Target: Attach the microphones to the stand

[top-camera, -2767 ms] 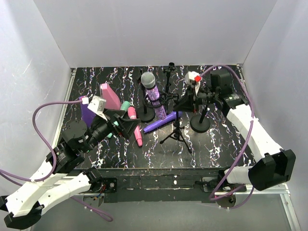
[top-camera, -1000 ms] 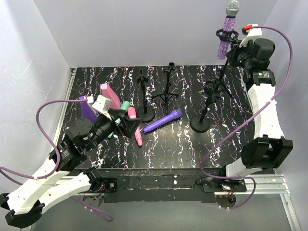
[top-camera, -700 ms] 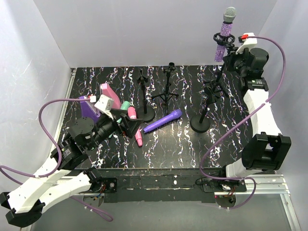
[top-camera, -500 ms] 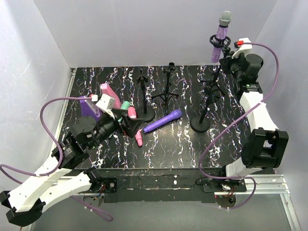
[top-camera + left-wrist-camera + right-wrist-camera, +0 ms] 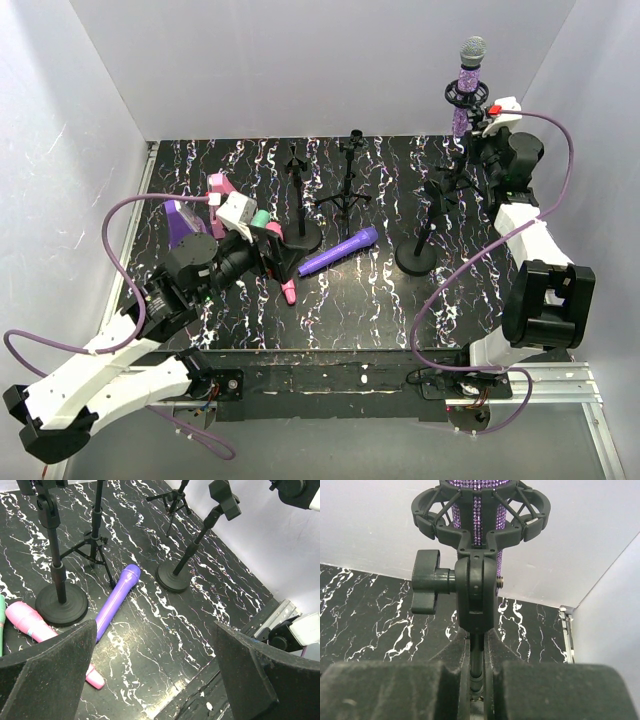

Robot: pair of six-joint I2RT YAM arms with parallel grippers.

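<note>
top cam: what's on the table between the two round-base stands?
The plain purple microphone, lying flat. The top view shows it, and so does the left wrist view.

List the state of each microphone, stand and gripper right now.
glittery purple microphone: clipped upright in the lifted stand
lifted stand: pole gripped by right gripper
plain purple microphone: lying loose on the table
pink microphone: lying loose
mint green microphone: lying loose, partly hidden
two round-base stands: upright, clips empty
tripod stand: upright, empty
left gripper: open, holding nothing
right gripper: shut on lifted stand
</note>
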